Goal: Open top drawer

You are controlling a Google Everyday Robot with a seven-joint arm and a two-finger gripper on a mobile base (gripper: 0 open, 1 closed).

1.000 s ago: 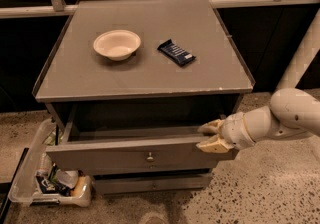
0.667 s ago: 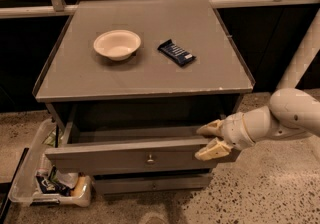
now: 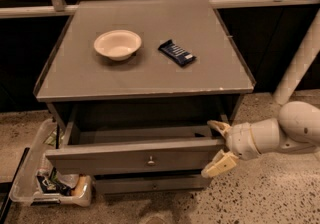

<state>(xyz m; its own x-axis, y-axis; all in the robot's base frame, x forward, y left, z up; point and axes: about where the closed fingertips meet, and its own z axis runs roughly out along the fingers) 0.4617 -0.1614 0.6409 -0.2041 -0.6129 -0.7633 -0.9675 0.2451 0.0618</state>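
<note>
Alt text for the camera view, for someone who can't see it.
The grey top drawer stands partly open, with the robot's gripper at the right end of its front, fingers spread on either side of that edge. A white bowl and a dark snack packet sit apart on the cabinet top.

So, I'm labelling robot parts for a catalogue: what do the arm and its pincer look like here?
The arm is a smooth, rounded white casing with faint grey seams near the wrist; no cables or markings show. The pincer, at the right end of the top drawer, has two cream-yellow tapered fingers.
</note>
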